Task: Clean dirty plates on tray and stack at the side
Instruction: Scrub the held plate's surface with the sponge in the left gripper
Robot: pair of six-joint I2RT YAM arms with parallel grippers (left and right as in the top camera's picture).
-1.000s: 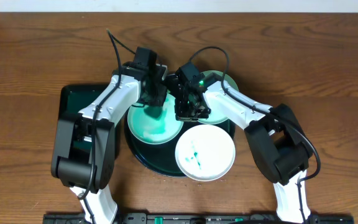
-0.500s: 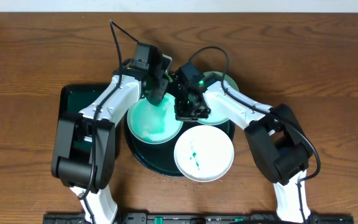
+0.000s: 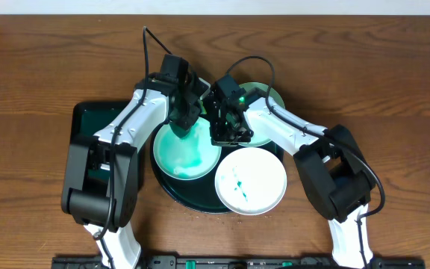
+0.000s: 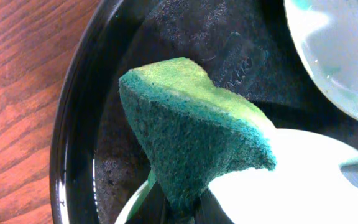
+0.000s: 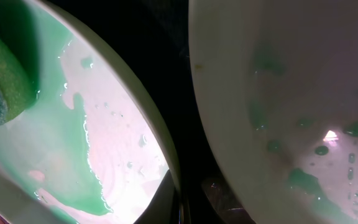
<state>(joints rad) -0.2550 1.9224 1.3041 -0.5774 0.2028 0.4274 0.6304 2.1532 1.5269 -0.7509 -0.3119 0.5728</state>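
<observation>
The round dark tray [image 3: 172,193] holds a plate [image 3: 184,157] smeared with green liquid on its left side. My left gripper [image 3: 183,119] hangs over that plate's far edge, shut on a green sponge [image 4: 191,130]. My right gripper [image 3: 222,137] is shut on the same plate's right rim [image 5: 160,130]; the smear [image 5: 55,155] fills its left half. A second plate [image 3: 250,181] with green specks lies at the tray's front right. A third plate [image 3: 269,96] shows behind the right arm.
A smaller rectangular dark green tray [image 3: 95,121] lies left of the round one, partly under the left arm. Both arms cross over the round tray's back half. Bare wooden table surrounds the trays.
The left gripper lifted the sponge toward the back, then brought it down again over the smeared plate's far edge. The front-right plate shifted slightly to the right.
</observation>
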